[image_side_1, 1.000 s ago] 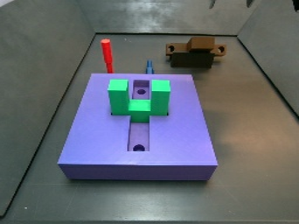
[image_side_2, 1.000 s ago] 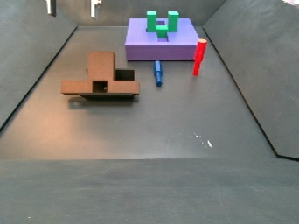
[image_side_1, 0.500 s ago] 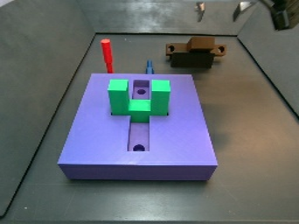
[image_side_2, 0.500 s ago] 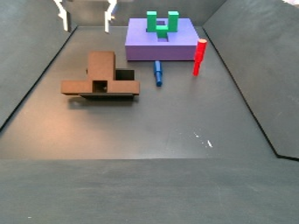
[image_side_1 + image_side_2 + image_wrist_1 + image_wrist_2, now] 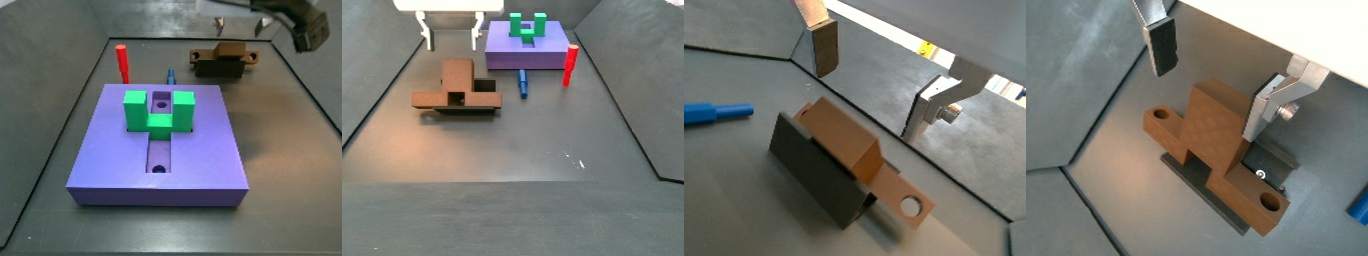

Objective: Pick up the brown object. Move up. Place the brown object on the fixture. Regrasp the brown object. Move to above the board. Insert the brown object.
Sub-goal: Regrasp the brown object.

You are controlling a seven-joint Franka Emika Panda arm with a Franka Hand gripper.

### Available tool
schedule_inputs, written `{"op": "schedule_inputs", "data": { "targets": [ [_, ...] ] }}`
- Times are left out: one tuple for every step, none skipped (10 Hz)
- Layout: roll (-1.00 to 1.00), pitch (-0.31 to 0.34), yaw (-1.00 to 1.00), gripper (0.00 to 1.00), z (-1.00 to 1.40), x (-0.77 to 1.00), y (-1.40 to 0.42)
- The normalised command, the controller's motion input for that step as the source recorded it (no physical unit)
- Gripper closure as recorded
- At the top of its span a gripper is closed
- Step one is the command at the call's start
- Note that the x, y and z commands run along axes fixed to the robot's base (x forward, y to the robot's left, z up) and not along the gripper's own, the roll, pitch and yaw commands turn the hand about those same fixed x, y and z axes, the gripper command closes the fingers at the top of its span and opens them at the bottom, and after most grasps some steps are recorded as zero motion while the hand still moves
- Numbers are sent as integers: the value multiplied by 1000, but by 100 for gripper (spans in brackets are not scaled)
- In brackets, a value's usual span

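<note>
The brown object (image 5: 457, 78) lies across the dark fixture (image 5: 481, 110) on the floor; both side views show it (image 5: 230, 52). In both wrist views it is a tan stepped bar (image 5: 847, 138) (image 5: 1213, 128) with round holes at its ends, resting on the fixture (image 5: 807, 168) (image 5: 1271, 161). My gripper (image 5: 453, 38) hangs open and empty just above it, one finger to each side (image 5: 878, 78) (image 5: 1213, 78); it also shows in a side view (image 5: 241, 22). The purple board (image 5: 201, 150) (image 5: 505, 48) carries the green U-shaped block (image 5: 160, 108).
A red peg (image 5: 122, 62) (image 5: 569, 65) stands upright beside the board. A blue peg (image 5: 170, 75) (image 5: 523, 82) (image 5: 714, 113) lies on the floor between the board and the fixture. Grey walls enclose the floor.
My gripper has come down from the upper edge of the side views and now hangs over the brown object. The brown object, pegs and board have not moved.
</note>
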Motion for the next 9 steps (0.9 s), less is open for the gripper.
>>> {"op": "schedule_inputs", "data": {
  "targets": [
    [331, 0, 106, 0, -289, -3, 0],
    [391, 0, 60, 0, -300, 0, 0],
    [351, 0, 80, 0, -257, 0, 0],
    [297, 0, 177, 0, -171, 0, 0],
    [303, 6, 174, 0, -151, 40, -51],
    [297, 40, 149, 0, -154, 97, -40],
    [283, 23, 166, 0, -251, 37, -11],
    [263, 0, 180, 0, -271, 0, 0],
    [180, 17, 169, 0, -209, 0, -6]
  ]
}}
